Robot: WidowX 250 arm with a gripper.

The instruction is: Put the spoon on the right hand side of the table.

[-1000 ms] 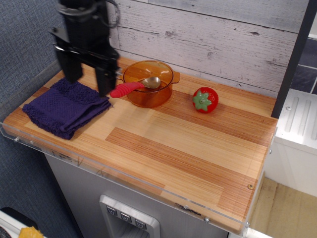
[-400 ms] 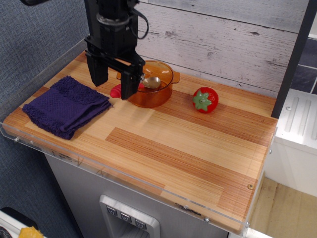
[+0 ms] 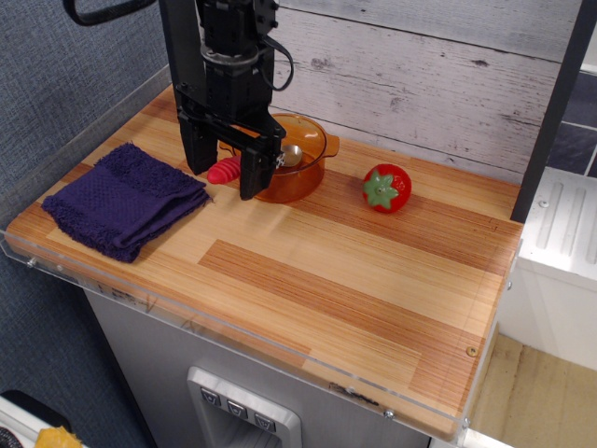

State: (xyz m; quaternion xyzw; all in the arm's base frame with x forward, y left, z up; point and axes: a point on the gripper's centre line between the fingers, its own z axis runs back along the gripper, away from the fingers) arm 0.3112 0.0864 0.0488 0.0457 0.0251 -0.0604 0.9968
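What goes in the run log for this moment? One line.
hand: open, straddling red handle | spoon: bowl in pot | phase: pre-grasp

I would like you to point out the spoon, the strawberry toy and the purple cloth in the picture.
spoon [image 3: 224, 172]: table camera view, on the red handle showing between the gripper's fingers.
strawberry toy [image 3: 392, 184]: same view, on its red body.
purple cloth [image 3: 121, 199]: same view, on the middle of the folded fabric.

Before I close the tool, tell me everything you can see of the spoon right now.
The spoon has a shiny metal bowl and a thick red handle. Its bowl lies inside the amber glass pot, and the handle sticks out over the pot's rim toward the purple cloth. The open tool straddles the handle, one finger on each side, hiding its middle. Whether the fingers touch it cannot be told.
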